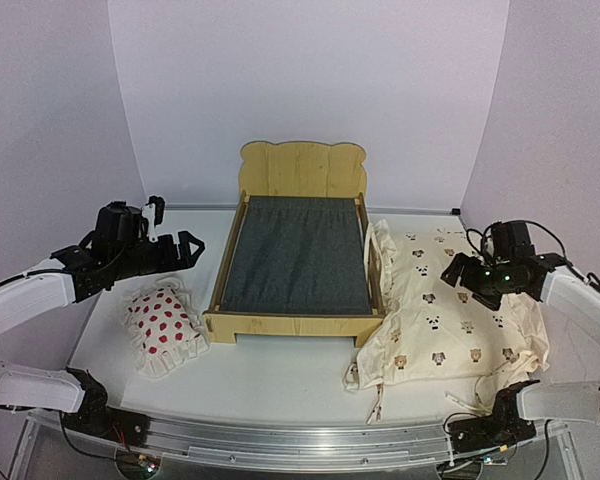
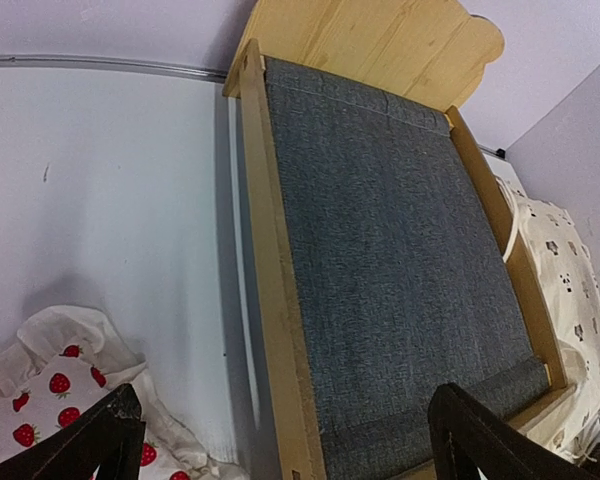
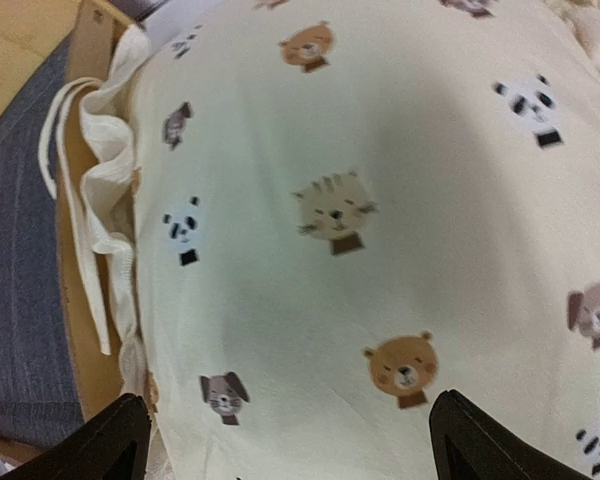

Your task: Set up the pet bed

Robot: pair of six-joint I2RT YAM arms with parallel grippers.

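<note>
**Pet bed, unmade: hazards noted**

Pet bed (image 1: 298, 255): middle of the desk (image 1: 280, 375), headboard toward the far edge; grey base bare, nothing laid in it yet.
Quilt (image 1: 450, 315): spread mostly flat toward the desk's right edge, ruffle draped against the bed's right rail; if lifted carelessly, the ruffle or loose ties may catch the rail and drag or tip the frame, which looks light.
Pillow (image 1: 165, 325): near-left of the desk, just beside the bed's foot corner; a pinch on its frill alone may slip.
Left gripper (image 1: 190, 250): jaws wide, empty, hovering near the left rail; could knock it.
Right gripper (image 1: 454, 272): jaws wide, empty, over the quilt; a shallow grab likely gets it bunched.
</note>
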